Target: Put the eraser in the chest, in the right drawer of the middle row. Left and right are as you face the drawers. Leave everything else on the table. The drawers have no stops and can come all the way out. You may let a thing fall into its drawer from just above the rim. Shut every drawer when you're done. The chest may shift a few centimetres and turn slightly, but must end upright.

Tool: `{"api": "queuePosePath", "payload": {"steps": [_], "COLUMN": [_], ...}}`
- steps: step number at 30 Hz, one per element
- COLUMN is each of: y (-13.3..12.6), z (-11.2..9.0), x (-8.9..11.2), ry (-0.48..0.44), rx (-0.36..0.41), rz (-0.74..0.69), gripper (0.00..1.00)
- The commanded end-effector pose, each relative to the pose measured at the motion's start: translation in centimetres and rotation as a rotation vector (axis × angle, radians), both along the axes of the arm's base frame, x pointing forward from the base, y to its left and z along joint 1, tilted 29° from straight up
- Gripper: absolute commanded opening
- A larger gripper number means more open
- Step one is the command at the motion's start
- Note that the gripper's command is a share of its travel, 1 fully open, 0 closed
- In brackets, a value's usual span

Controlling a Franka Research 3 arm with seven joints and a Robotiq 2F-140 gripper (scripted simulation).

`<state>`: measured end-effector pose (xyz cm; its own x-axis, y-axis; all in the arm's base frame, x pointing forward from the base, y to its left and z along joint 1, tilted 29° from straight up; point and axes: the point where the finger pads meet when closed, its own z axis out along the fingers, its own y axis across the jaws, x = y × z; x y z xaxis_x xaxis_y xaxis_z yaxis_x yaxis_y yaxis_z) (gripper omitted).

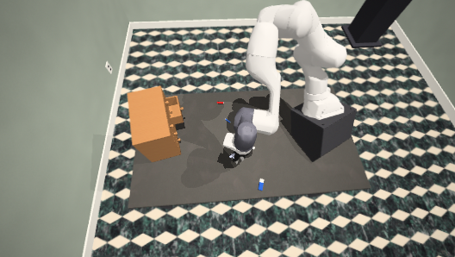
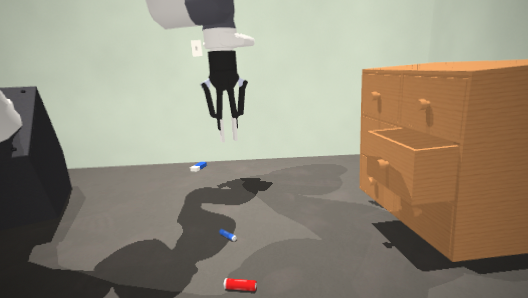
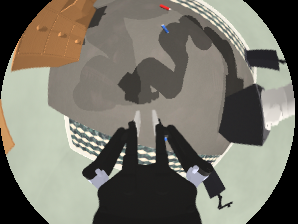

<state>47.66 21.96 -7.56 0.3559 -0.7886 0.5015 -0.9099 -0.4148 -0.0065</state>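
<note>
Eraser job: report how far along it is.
Done: the right middle-row drawer of the chest stands pulled out. In hand: nothing. The gripper hangs high over the mat, fingers nearly together and empty. Left: the eraser lies on the mat, away from the chest. Pick it up, drop it in, shut the drawer.

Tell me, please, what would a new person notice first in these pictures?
First, the big white arm bending over the dark mat, its gripper hanging high above it, nearly closed and holding nothing. Next, the orange chest at the mat's edge, with one middle-row drawer pulled out. The small blue and white eraser lies on the mat, far from the chest.
</note>
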Motion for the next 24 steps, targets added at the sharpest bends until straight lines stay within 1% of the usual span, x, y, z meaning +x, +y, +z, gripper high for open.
{"api": "queuePosePath", "payload": {"steps": [1, 3, 18, 20, 24], "y": [0.8, 0.8, 2.8, 2.8, 3.3], "z": [-0.7, -0.7, -3.5, -3.5, -4.2], "x": [-0.4, -0.4, -2.6, -2.6, -3.2], "ry": [-0.072, -0.072, -0.131, -0.131, -0.145], "rx": [0.036, 0.036, 0.068, 0.068, 0.076], "rz": [-0.111, -0.111, -0.223, -0.223, -0.25], "gripper": [0.28, 0.28, 0.28, 0.28, 0.28]}}
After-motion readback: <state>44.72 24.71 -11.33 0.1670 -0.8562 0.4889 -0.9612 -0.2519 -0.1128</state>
